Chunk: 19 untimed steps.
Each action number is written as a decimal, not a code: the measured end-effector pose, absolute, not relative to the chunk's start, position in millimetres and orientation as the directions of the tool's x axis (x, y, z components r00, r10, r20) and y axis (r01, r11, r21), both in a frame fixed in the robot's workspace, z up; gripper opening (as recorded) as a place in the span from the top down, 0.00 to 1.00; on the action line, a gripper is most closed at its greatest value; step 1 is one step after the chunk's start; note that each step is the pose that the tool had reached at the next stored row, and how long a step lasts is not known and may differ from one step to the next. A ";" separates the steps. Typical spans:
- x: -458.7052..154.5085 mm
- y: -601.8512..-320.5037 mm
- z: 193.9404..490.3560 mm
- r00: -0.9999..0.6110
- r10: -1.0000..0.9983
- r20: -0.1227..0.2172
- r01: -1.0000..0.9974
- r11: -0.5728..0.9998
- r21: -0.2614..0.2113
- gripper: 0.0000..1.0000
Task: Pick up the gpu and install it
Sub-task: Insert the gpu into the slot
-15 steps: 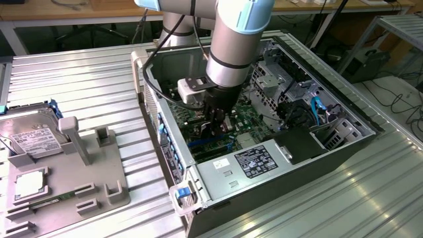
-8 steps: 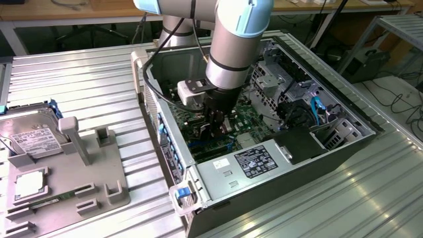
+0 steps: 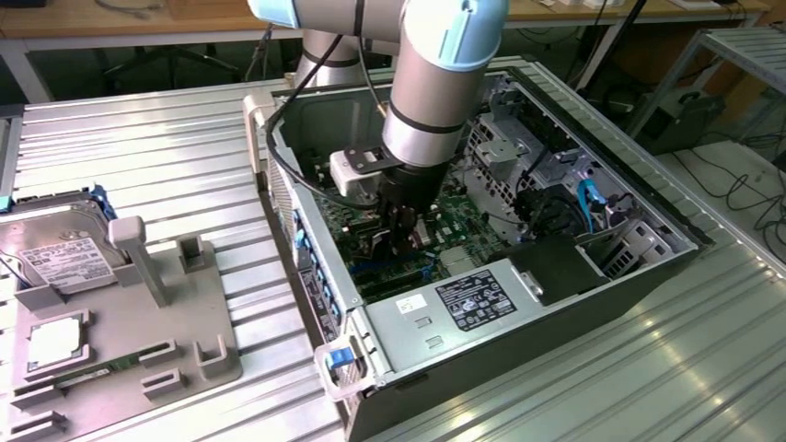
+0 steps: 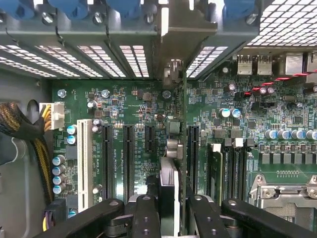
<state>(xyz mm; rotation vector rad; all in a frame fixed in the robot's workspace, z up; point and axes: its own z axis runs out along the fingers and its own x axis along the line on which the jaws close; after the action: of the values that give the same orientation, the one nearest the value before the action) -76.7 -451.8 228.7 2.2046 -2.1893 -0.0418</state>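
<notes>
My gripper (image 3: pixel 406 241) reaches down inside the open computer case (image 3: pixel 651 276), just above the green motherboard (image 3: pixel 461 216). In the wrist view the gripper (image 4: pixel 171 218) is shut on the gpu (image 4: pixel 171 148), a thin dark card seen edge-on between the black fingers (image 4: pixel 146 218). Its silver bracket (image 4: pixel 181 29) stands against the row of slot covers at the case's rear wall. The card hangs over the motherboard (image 4: pixel 124 99) beside a long black expansion slot (image 4: pixel 193 148). I cannot tell whether its edge touches the slot.
A silver power supply (image 3: pixel 473 299) with a label fills the case's near end. Blue cables (image 3: pixel 587 198) and drive cages line the exterior view's right side. A hard drive (image 3: pixel 55 253) rests on a grey fixture (image 3: pixel 135 341) at the exterior view's left. A yellow-black cable bundle (image 4: pixel 29 129) and CPU socket (image 4: pixel 287 193) flank the slots.
</notes>
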 end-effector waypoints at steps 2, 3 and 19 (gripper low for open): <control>-76.6 -451.7 225.2 0.007 -1.000 0.005 -0.999 -0.007 0.043 0.72; -76.7 -451.8 223.5 0.007 -1.000 0.005 -0.999 -0.007 0.043 0.72; -77.0 -451.6 247.8 0.007 -1.000 0.005 -0.999 -0.007 0.034 0.65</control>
<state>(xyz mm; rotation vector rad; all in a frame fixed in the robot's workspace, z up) -77.0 -451.6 247.8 2.2095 -2.1942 -0.0321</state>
